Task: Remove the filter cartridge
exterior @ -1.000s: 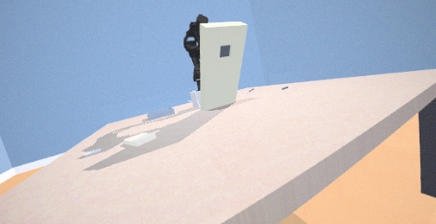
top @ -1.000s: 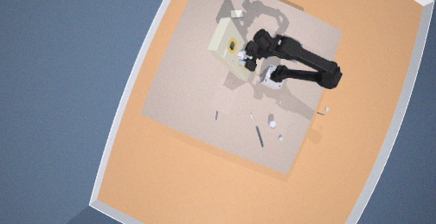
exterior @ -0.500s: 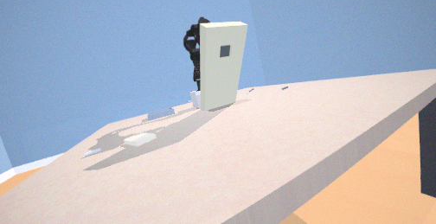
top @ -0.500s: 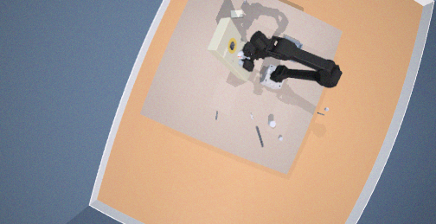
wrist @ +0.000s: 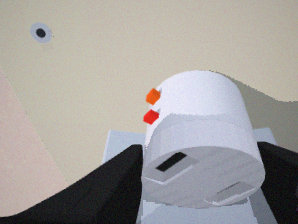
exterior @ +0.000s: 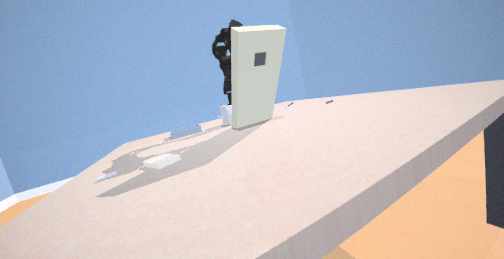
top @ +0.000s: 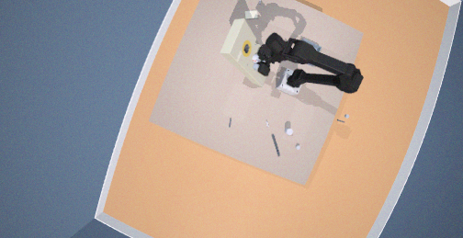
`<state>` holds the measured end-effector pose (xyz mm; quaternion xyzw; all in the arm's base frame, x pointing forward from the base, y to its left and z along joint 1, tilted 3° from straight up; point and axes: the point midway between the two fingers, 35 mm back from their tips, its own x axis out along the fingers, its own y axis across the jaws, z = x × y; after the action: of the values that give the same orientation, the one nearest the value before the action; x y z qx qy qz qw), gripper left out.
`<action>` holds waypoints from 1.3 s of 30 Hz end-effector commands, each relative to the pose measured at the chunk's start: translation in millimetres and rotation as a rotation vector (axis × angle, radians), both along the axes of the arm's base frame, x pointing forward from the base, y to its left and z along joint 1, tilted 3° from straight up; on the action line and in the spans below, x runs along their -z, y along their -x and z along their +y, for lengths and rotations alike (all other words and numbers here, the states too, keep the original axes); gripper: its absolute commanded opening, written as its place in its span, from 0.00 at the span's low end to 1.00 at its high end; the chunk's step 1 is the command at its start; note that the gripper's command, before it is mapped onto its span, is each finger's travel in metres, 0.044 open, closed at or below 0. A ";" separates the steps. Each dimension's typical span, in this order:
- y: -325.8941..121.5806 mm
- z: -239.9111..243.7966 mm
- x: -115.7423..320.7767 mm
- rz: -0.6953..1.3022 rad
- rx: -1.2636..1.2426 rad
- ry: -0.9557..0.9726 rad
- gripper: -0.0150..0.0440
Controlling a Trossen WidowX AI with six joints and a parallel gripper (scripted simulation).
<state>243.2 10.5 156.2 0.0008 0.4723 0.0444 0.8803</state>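
Note:
The white round cartridge point(wrist: 200, 117) point(top: 255, 58) is out of the panel point(top: 240, 62) point(exterior: 254, 92) point(wrist: 100, 65). Its face with two slots points toward the wrist camera, and orange and red tabs show on its left side. The yellow-ringed opening point(top: 246, 48) in the panel is dark. A pale blue plate point(wrist: 116, 142) shows under and behind the cartridge, close to the panel. My gripper point(wrist: 198, 153) is shut on the cartridge, one black finger on each side. A bluish tray-like piece point(top: 312, 43) point(exterior: 186, 132) lies partly behind the arm; I cannot tell its inside.
The tall panel stands close to the gripper. A white block point(top: 290, 86) sits by the arm's base. A pale block point(top: 251, 15) point(exterior: 161, 161) lies beyond the panel. A dark rod point(top: 276, 145), a white cylinder point(top: 289, 131) and small parts lie on the table point(top: 207, 110).

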 end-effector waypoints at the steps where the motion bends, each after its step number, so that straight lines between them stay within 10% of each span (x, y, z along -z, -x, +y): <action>1: -4.4 0.1 -7.8 -0.002 -0.001 -0.001 0.26; 39: 25.1 -28.5 -94.7 0.016 -0.002 0.008 0.25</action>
<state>214.9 -10.9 249.6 -0.0017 0.4807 0.0405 0.8760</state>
